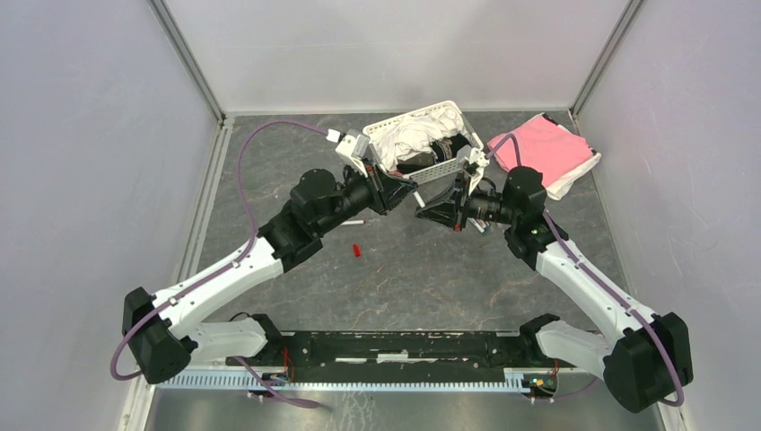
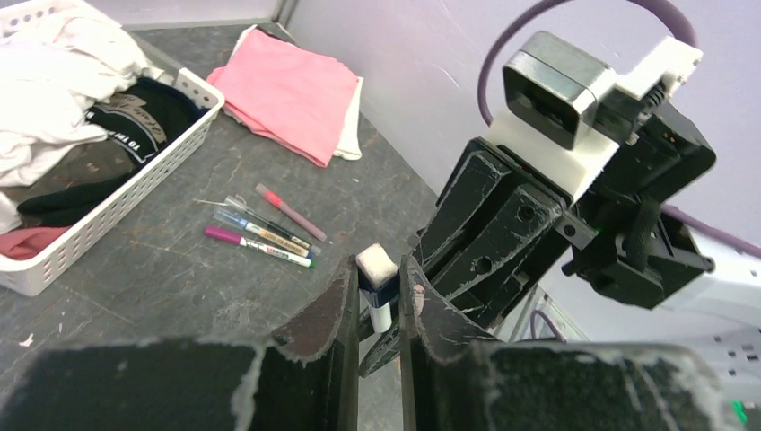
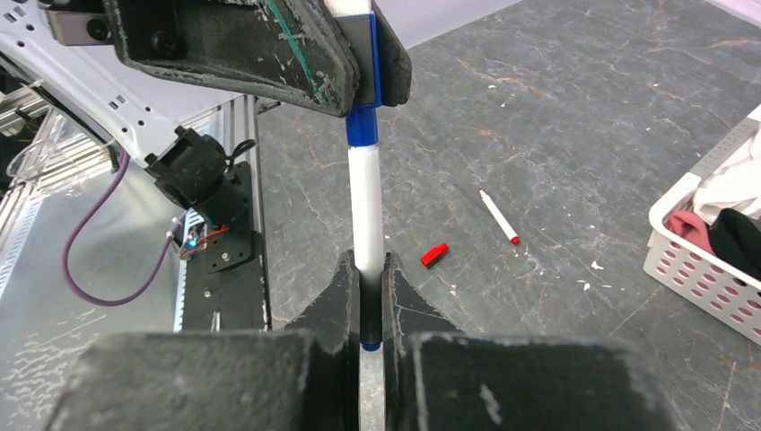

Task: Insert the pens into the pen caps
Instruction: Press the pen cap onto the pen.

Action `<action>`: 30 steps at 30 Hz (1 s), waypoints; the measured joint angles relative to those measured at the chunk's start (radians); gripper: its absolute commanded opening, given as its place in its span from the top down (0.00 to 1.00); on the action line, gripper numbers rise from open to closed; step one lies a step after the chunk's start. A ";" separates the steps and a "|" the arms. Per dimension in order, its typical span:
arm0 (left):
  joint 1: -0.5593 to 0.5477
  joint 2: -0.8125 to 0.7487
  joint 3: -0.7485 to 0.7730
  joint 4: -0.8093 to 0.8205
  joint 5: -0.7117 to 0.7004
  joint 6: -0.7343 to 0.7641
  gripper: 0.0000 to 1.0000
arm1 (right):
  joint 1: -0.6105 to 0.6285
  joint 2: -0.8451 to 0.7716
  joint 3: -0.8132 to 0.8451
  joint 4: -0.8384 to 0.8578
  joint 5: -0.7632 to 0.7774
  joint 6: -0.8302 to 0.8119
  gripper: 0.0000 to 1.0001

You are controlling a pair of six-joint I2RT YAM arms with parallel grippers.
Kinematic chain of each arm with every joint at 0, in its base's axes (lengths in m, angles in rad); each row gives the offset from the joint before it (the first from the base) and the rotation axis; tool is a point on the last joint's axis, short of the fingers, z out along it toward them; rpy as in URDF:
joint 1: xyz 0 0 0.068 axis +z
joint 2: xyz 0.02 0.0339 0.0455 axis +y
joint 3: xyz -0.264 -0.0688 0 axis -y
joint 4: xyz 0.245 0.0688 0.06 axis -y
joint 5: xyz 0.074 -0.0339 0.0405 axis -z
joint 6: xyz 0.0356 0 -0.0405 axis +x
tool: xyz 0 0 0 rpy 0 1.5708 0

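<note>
Above the table's middle my two grippers meet tip to tip. My right gripper (image 3: 366, 267) is shut on a white pen (image 3: 366, 206) with a blue tail end. The pen's front sits in a blue pen cap (image 3: 362, 126), and my left gripper (image 2: 377, 274) is shut on that cap (image 2: 383, 293). How deep the pen sits I cannot tell. A red cap (image 3: 434, 255) lies on the table beside an uncapped red-tipped pen (image 3: 498, 216). Several more pens (image 2: 260, 230) lie in a bunch near the basket.
A white basket (image 1: 446, 167) of clothes stands at the back, just behind both grippers. A folded pink cloth (image 1: 543, 153) lies at the back right. Grey walls close in both sides, and a black rail (image 1: 395, 346) runs along the near edge.
</note>
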 measured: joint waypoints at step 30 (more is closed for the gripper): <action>-0.007 -0.269 -0.109 -0.083 0.053 0.059 0.00 | -0.005 -0.055 -0.134 0.346 -0.121 0.117 1.00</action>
